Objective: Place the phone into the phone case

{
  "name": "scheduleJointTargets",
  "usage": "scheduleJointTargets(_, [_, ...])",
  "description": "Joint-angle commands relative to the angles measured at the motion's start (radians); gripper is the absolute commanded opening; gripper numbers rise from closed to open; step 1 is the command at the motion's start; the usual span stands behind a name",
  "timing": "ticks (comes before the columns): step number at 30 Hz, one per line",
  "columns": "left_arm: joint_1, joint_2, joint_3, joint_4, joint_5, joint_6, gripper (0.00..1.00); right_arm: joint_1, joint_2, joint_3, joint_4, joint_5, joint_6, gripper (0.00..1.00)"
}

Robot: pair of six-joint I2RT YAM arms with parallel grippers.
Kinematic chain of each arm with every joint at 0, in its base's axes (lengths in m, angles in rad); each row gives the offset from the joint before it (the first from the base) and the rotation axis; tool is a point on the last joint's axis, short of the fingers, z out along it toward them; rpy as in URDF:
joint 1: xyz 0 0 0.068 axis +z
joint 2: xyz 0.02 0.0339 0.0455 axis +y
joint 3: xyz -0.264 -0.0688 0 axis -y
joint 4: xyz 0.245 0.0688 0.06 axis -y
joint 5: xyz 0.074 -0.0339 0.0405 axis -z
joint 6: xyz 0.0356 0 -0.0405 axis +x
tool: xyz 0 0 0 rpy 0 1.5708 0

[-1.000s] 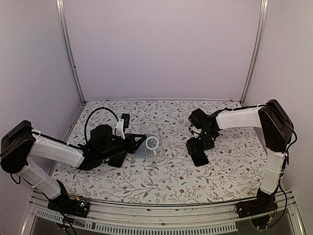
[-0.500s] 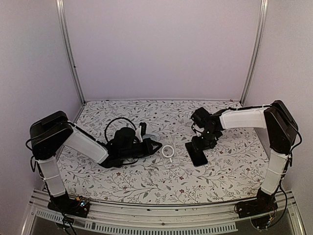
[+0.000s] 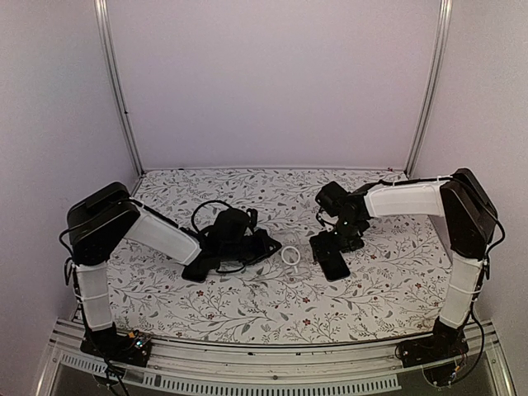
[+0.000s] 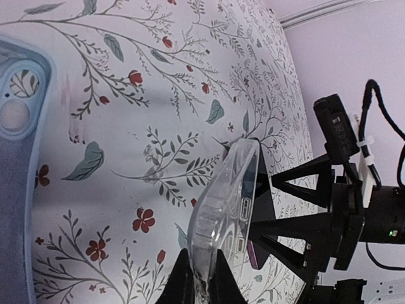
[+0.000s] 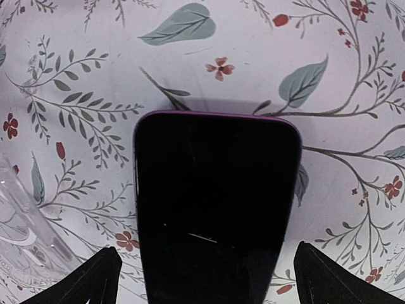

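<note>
My left fingers [image 4: 179, 288] are pinching the clear phone case [image 4: 228, 202] on edge, just beside the phone [image 5: 215, 209]. Phone is lying flat on the tabletop [image 5: 190, 57], uncased; right fingers [image 5: 95, 282] are hanging wide open over it, holding nothing.

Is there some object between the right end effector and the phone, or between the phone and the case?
Nothing visible. The open right end effector hangs directly over the phone, straddling it. The clear case, pinched on edge by the left end effector, stands beside the phone with only patterned cloth between.
</note>
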State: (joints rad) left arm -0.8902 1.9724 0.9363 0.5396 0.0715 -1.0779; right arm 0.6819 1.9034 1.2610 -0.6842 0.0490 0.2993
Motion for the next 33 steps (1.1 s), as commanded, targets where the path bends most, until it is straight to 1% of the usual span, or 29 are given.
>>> scheduleJointTargets(1, [-0.003, 0.035, 0.020, -0.145, 0.007, -0.058, 0.00, 0.013, 0.058, 0.036, -0.057, -0.035, -0.007, 0.99])
scheduleJointTargets(2, [0.003, 0.043, 0.013, -0.141, 0.014, -0.073, 0.00, 0.013, 0.061, 0.036, -0.056, -0.038, -0.009, 0.99])
scheduleJointTargets(4, [0.010, 0.068, 0.029, -0.158, 0.035, -0.090, 0.03, 0.013, 0.068, 0.042, -0.050, -0.078, -0.012, 0.99])
scheduleJointTargets(7, [0.015, 0.114, 0.083, -0.216, 0.074, -0.086, 0.12, 0.013, 0.090, 0.057, -0.062, -0.079, -0.020, 0.99])
scheduleJointTargets(9, [0.016, 0.119, 0.100, -0.236, 0.077, -0.080, 0.23, 0.013, 0.105, 0.056, -0.067, -0.070, -0.022, 0.99])
scheduleJointTargets(12, [0.014, 0.099, 0.091, -0.251, 0.064, -0.086, 0.46, 0.009, 0.116, 0.054, -0.076, -0.057, -0.028, 0.99])
scheduleJointTargets(13, [0.014, 0.093, 0.088, -0.257, 0.059, -0.091, 0.51, 0.006, 0.121, 0.057, -0.084, -0.039, -0.029, 0.99])
scheduleJointTargets(15, [0.013, 0.082, 0.082, -0.262, 0.059, -0.096, 0.56, 0.000, 0.124, 0.060, -0.094, -0.016, -0.031, 0.99])
scheduleJointTargets(20, [0.010, 0.061, 0.077, -0.285, 0.057, -0.107, 0.59, -0.019, 0.124, 0.061, -0.099, -0.017, -0.044, 0.99])
scheduleJointTargets(23, [0.005, 0.033, 0.064, -0.281, 0.044, -0.107, 0.59, -0.027, 0.141, 0.060, -0.098, -0.028, -0.056, 0.97])
scheduleJointTargets(26, [-0.003, 0.006, 0.055, -0.274, 0.025, -0.091, 0.59, -0.030, 0.157, 0.062, -0.093, -0.034, -0.065, 0.90])
scheduleJointTargets(29, [-0.008, -0.006, 0.053, -0.267, 0.021, -0.083, 0.60, -0.031, 0.159, 0.063, -0.089, -0.038, -0.069, 0.76])
scheduleJointTargets(30, [-0.009, -0.007, 0.053, -0.265, 0.020, -0.078, 0.60, -0.031, 0.155, 0.063, -0.088, -0.038, -0.069, 0.73])
scheduleJointTargets(33, [-0.014, -0.014, 0.055, -0.261, 0.013, -0.069, 0.60, -0.031, 0.148, 0.062, -0.089, -0.038, -0.066, 0.71])
